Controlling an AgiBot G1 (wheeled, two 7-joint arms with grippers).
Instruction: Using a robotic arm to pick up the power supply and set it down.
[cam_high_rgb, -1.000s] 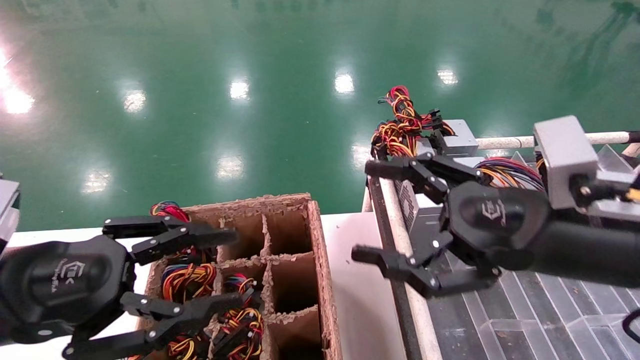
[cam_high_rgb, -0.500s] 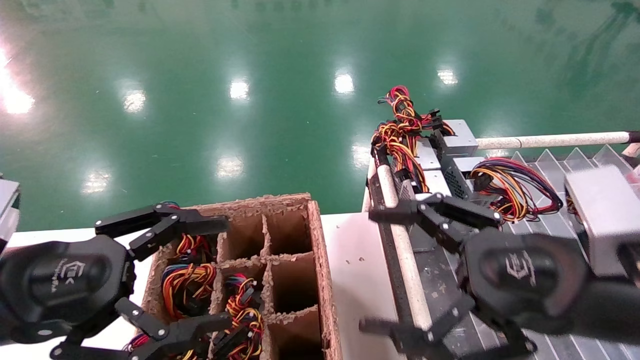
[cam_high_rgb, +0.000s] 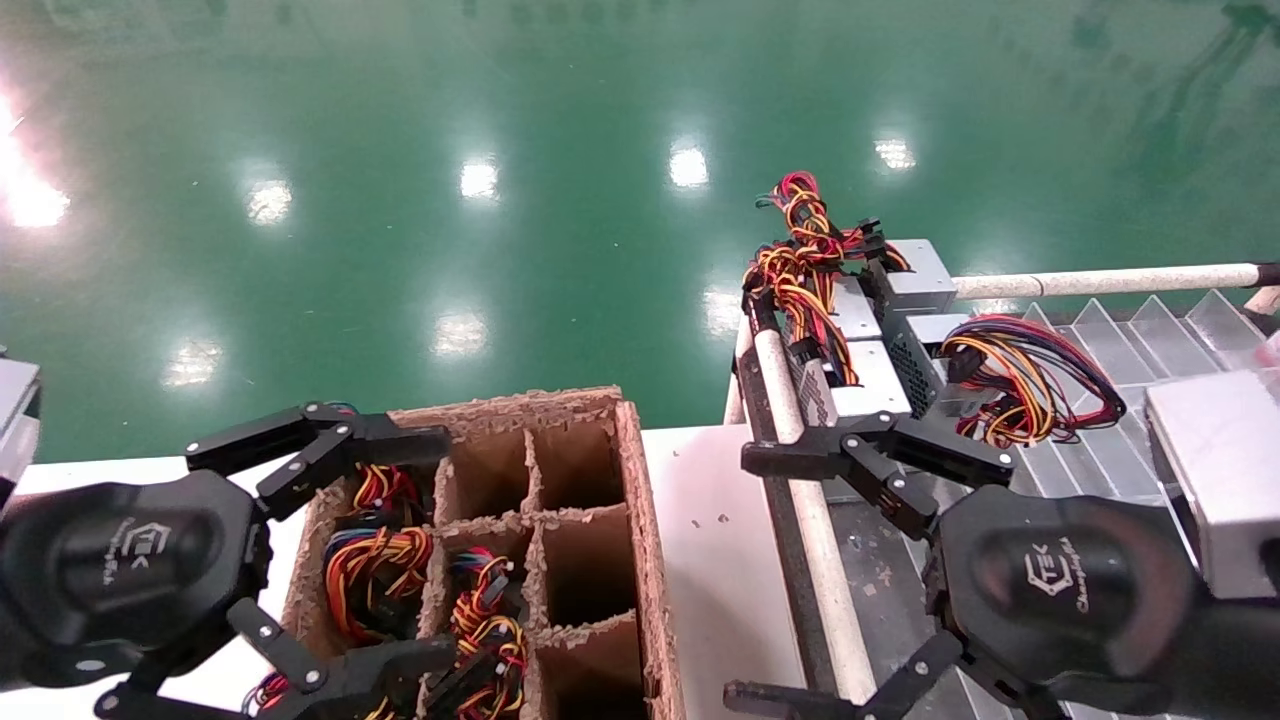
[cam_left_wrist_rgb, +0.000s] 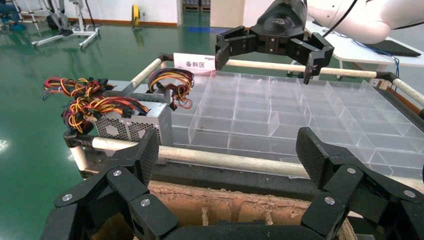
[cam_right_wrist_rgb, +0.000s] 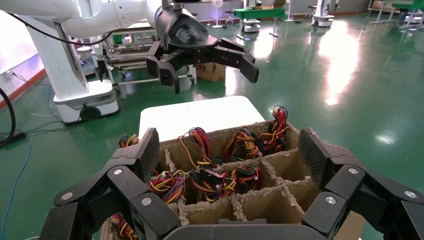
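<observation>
The power supply (cam_high_rgb: 862, 378) is a silvery-grey box with a perforated side, lying at the far left corner of the clear divided tray (cam_high_rgb: 1150, 330). Its tied red, yellow and black wires (cam_high_rgb: 800, 262) spill over the corner. In the left wrist view the power supply (cam_left_wrist_rgb: 134, 119) lies just behind the padded rail. My right gripper (cam_high_rgb: 752, 578) hangs open and empty nearer to me than the power supply, over the rail. My left gripper (cam_high_rgb: 430, 548) is open and empty above the cardboard box (cam_high_rgb: 640, 520).
A second grey box (cam_high_rgb: 915, 275) with looping purple-yellow wires (cam_high_rgb: 1030, 370) lies to the right of the power supply. The cardboard box (cam_right_wrist_rgb: 290, 170) has compartments, several filled with wire bundles. A white padded rail (cam_high_rgb: 800, 480) edges the tray. The white table (cam_high_rgb: 720, 560) lies between box and tray.
My right gripper has drawn back toward me from the power supply, still open and empty, uncovering it. My left gripper's fingers have spread wider over the cardboard box.
</observation>
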